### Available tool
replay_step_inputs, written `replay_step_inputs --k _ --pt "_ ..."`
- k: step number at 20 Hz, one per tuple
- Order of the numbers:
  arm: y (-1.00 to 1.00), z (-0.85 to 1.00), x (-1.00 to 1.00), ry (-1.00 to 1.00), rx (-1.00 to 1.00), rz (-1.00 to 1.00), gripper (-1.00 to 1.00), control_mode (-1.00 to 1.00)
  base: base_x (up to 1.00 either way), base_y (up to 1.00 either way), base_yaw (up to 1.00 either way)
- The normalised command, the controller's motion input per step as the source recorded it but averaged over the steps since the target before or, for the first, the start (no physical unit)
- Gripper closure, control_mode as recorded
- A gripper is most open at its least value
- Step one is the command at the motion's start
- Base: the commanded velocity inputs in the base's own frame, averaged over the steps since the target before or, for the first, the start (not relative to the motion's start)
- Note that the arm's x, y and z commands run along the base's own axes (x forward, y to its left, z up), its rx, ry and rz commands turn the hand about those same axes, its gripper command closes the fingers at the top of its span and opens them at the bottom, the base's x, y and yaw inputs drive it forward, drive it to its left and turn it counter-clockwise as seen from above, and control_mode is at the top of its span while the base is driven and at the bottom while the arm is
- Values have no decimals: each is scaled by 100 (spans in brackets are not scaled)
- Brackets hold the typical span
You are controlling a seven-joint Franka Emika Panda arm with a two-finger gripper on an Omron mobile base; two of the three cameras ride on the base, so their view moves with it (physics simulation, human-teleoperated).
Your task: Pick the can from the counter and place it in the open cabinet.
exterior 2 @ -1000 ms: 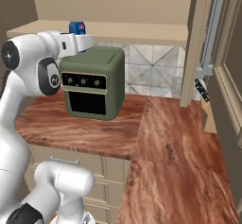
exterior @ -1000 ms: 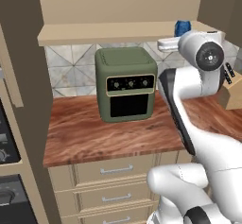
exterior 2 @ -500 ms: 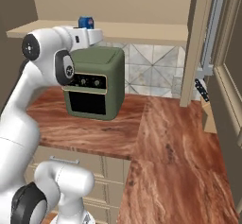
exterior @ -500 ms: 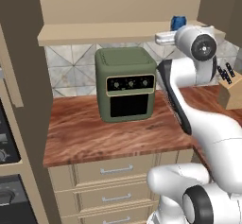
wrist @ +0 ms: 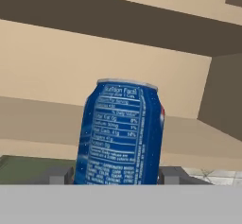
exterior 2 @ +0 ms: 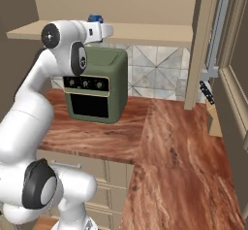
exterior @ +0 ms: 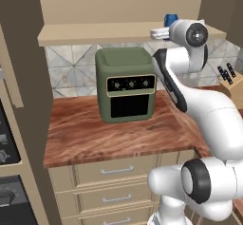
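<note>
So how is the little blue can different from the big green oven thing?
The can is blue and round; the green toaster oven is boxy with knobs on its front. The can is far smaller than the oven. The can is held up by the gripper at the open cabinet, while the oven sits on the counter. Both stand upright.

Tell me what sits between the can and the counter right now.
The green toaster oven stands on the counter, below the can held in the gripper at the cabinet shelf, in the left base view.
</note>
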Motion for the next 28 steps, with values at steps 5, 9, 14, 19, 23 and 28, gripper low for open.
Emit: replay_step_inputs --k 5,9,14,19,23,28 --pt "0 -14 66 2 0 3 100 -100 0 0 0" --pt "-1 -12 59 -1 0 3 100 -100 0 0 0" --pt "-8 -15 54 -1 0 2 100 -100 0 0 0" --pt "-4 -17 47 0 0 3 100 -100 0 0 0" --pt "-2 -20 44 0 0 4 100 -100 0 0 0" --pt "-4 -17 41 0 0 3 100 -100 0 0 0"
